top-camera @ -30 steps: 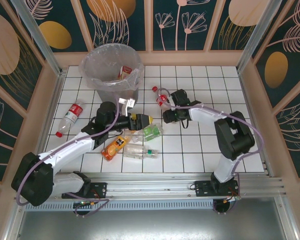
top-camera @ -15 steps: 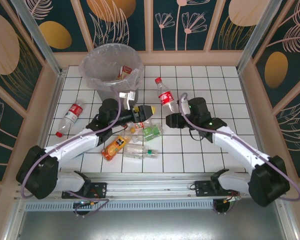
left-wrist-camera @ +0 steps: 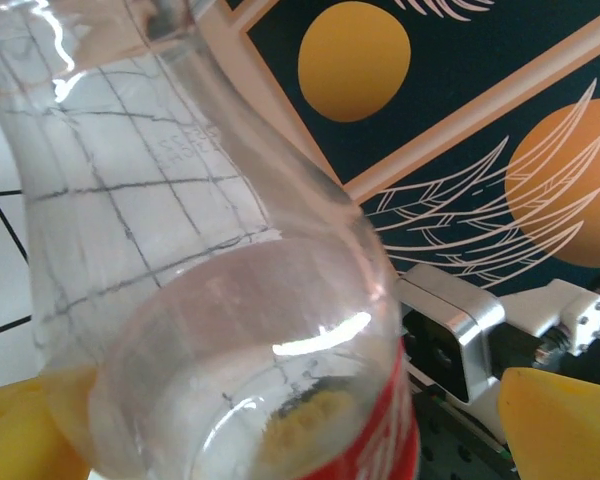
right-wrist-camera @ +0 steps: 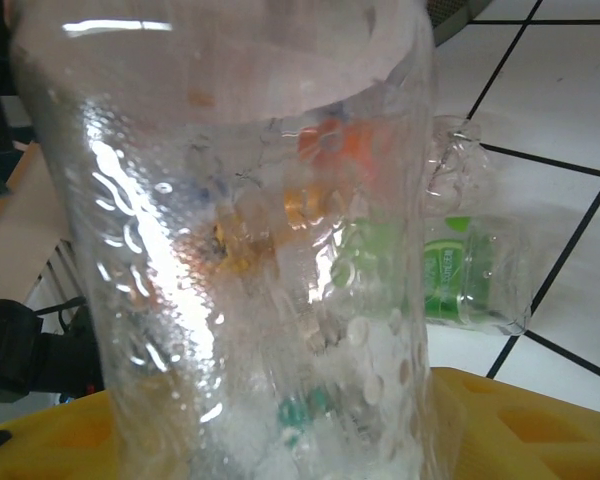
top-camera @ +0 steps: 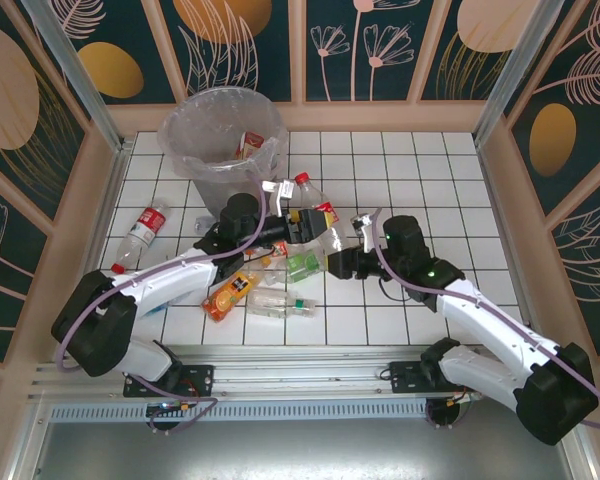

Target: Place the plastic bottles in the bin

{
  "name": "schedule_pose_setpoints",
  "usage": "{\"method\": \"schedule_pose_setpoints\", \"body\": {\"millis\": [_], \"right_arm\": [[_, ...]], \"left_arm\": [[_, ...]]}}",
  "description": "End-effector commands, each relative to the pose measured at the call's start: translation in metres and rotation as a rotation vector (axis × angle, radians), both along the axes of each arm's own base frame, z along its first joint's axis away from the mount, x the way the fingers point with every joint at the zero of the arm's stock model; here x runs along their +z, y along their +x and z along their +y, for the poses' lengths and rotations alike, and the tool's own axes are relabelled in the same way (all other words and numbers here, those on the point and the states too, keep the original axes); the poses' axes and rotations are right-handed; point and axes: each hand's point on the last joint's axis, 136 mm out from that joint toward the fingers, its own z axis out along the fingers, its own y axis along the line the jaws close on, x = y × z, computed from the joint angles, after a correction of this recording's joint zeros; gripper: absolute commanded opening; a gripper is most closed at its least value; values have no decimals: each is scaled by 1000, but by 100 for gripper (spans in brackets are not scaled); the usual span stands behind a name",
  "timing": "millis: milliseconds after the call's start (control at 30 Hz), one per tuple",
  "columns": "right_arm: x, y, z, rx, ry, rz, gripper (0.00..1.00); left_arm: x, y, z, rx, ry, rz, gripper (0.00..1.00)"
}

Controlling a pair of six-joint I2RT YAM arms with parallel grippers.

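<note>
Shifting red-label bottle (top-camera: 323,215) into left end effector (top-camera: 302,226).

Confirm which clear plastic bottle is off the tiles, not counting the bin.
The red-capped, red-labelled clear bottle held in the right gripper; the orange bottle, green-labelled bottle and far-left red-labelled bottle lie on tiles.

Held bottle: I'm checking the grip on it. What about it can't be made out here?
- Left wrist view: the red-label bottle runs past the frame edges, so both its ends are cut off; whether the open left pincer touches it is unclear.
- Right wrist view: the bottle hides the tips of the right pincer gripping it.
- Top view: its label text is too small.
</note>
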Motion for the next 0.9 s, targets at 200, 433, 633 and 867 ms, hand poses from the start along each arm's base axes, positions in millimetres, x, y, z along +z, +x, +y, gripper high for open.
{"method": "schedule_pose_setpoints", "body": {"millis": [200, 433, 633, 867], "right_arm": [[4, -6, 9, 35, 64, -19, 59], [0, -5, 11, 36, 59, -17, 59], [-1, -6, 11, 37, 58, -23, 60], [12, -6, 9, 22, 80, -55, 81]], "left_arm": [[23, 6, -8, 3, -81, 7, 92], [30, 5, -8, 2, -114, 31, 74], [38, 7, -6, 17, -129, 25, 65], [45, 14, -3, 60, -88, 23, 61]]}}
